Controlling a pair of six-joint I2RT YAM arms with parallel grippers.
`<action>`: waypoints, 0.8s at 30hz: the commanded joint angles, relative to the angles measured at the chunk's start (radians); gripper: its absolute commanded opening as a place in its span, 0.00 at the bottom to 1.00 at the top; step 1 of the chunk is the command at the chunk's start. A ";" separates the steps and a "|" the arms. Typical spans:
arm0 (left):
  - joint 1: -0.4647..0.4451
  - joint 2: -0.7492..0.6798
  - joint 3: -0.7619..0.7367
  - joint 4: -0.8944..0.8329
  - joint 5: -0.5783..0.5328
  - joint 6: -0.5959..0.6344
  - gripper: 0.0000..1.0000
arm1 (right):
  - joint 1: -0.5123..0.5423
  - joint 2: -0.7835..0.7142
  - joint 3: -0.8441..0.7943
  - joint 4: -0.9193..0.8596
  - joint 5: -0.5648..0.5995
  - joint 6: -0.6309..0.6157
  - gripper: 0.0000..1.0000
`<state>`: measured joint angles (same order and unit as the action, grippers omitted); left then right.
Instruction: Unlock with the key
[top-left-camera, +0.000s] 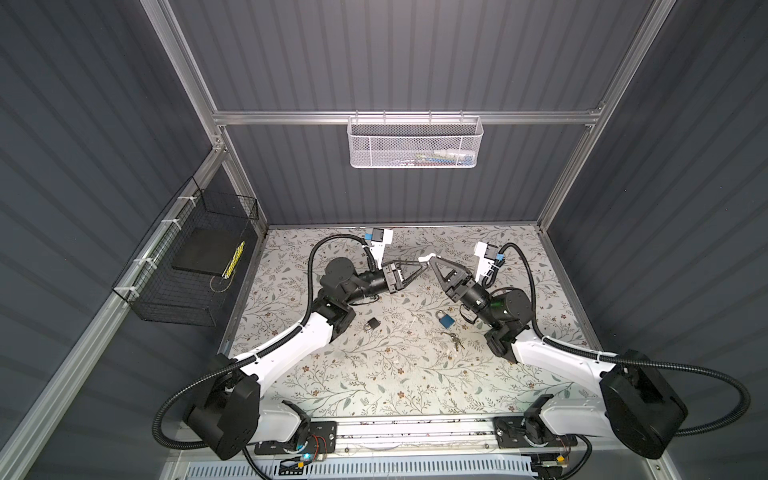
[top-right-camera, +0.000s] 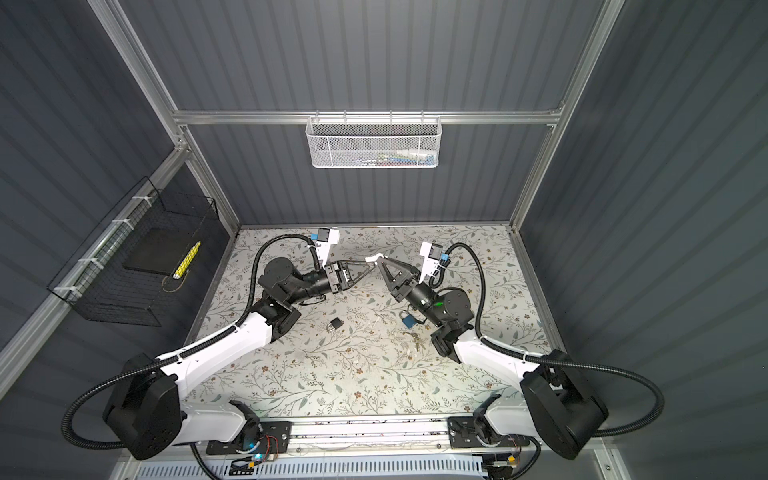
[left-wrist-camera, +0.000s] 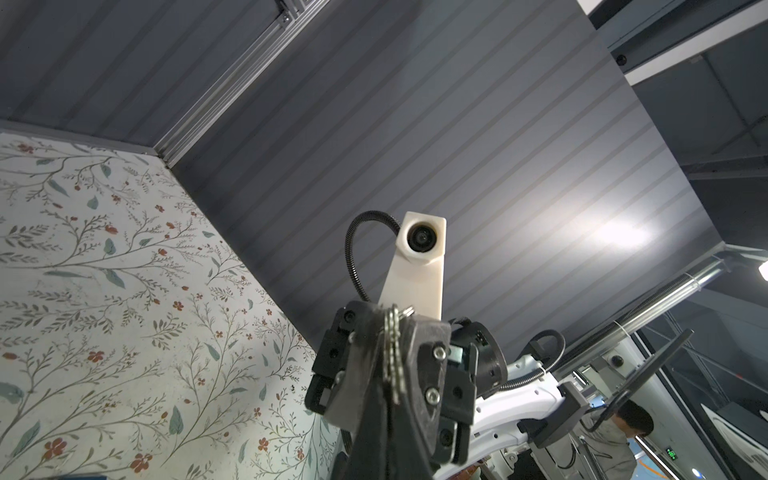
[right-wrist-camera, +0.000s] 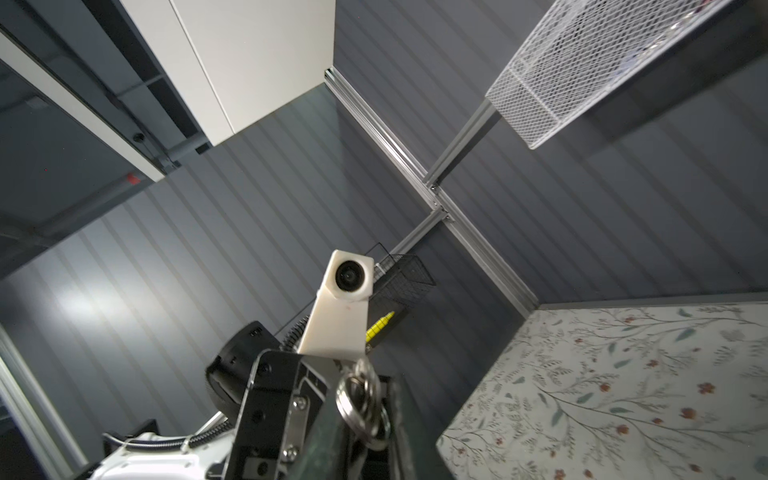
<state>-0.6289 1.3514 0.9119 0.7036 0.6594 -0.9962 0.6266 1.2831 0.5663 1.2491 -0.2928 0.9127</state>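
Both arms slant in from the near corners, white links angled toward the middle. On the floral table (top-left-camera: 374, 374) between them lie a black padlock (top-left-camera: 372, 324), some loose keys (top-left-camera: 451, 338) and, just beyond those, a blue padlock (top-left-camera: 445, 319). Further back, the wrists turn inward. The left gripper (top-left-camera: 420, 263) and right gripper (top-left-camera: 429, 260) are raised off the surface, nose to nose. The left is clamped on the key bunch (left-wrist-camera: 392, 353). Its ring (right-wrist-camera: 361, 399) sits right at the right gripper's fingertips, and I can't tell whether the right is gripping it.
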 joint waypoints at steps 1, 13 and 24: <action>-0.002 -0.039 0.089 -0.289 -0.033 0.149 0.00 | -0.003 -0.057 -0.040 -0.084 0.066 -0.060 0.29; 0.008 0.139 0.535 -1.353 -0.164 0.678 0.00 | -0.063 -0.317 0.017 -0.852 0.177 -0.275 0.40; 0.001 0.214 0.697 -1.631 -0.162 0.859 0.00 | -0.093 -0.251 0.103 -0.965 -0.142 -0.380 0.43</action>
<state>-0.6270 1.6089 1.5719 -0.8471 0.4660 -0.2131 0.5434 1.0248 0.6724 0.2970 -0.2947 0.5644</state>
